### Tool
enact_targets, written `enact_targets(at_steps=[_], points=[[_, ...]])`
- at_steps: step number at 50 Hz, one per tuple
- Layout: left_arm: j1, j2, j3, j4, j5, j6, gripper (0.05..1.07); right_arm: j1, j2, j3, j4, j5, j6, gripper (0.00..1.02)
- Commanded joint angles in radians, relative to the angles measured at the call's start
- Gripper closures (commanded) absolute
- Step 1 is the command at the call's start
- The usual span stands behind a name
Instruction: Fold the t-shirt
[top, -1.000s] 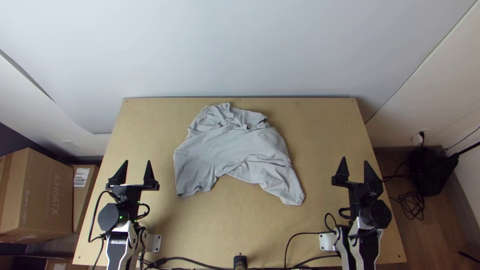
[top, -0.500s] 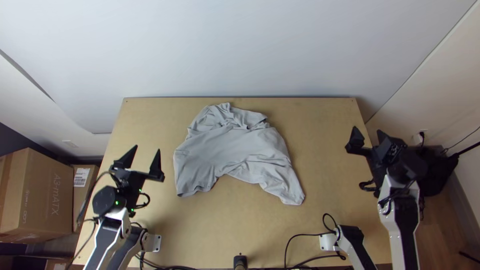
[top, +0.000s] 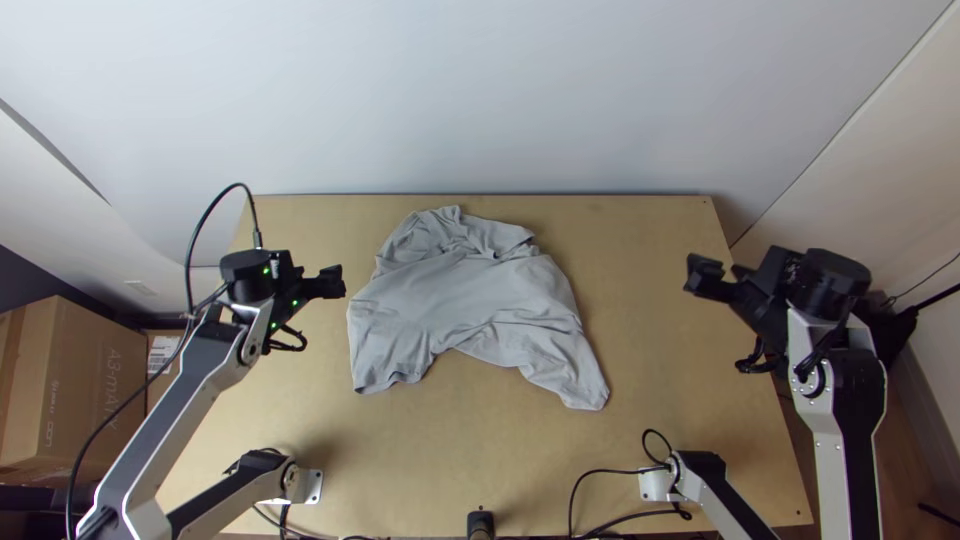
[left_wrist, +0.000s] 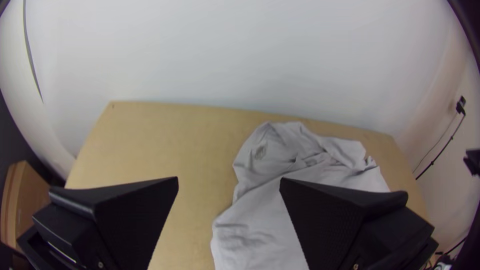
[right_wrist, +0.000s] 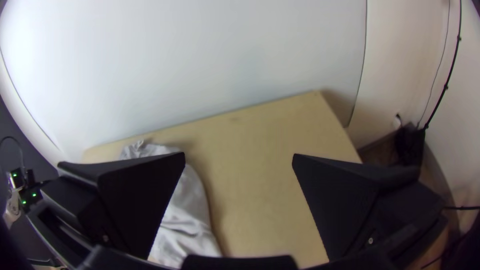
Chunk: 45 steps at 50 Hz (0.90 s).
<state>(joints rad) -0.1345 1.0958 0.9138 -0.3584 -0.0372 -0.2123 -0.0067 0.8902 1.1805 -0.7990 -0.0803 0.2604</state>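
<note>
Left gripper (top: 328, 283) and right gripper (top: 714, 276): both were spread wide, held apart from the cloth. Grey t-shirt (top: 460, 300): was laid rumpled mid-table, bunched towards the far edge. Table (top: 645, 240): bare wood was exposed at both sides and nearer the bases.

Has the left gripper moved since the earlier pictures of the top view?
Yes. In the top view, the left gripper has moved up toward the far edge of the table and rightward, nearer to the t-shirt.
</note>
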Motion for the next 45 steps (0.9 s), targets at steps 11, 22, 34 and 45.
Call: enact_targets(at_steps=[11, 22, 34, 45], points=[[-0.007, 0.286, 0.149, -0.202, 0.065, -0.058, 0.11, 0.082, 0.016, -0.01, -0.21, -0.159, 0.246, 0.04], [-0.014, 0.395, 0.152, -0.211, 0.088, -0.032, 0.3, 0.119, 0.105, 0.027, -0.405, -0.24, 0.296, 0.04], [-0.002, 0.477, 0.134, -0.188, 0.082, 0.013, 0.3, 0.162, 0.098, 0.014, -0.419, -0.245, 0.296, 0.1], [0.006, 0.529, 0.106, -0.131, 0.072, 0.034, 0.3, 0.226, 0.081, 0.013, -0.419, -0.248, 0.341, 0.1]])
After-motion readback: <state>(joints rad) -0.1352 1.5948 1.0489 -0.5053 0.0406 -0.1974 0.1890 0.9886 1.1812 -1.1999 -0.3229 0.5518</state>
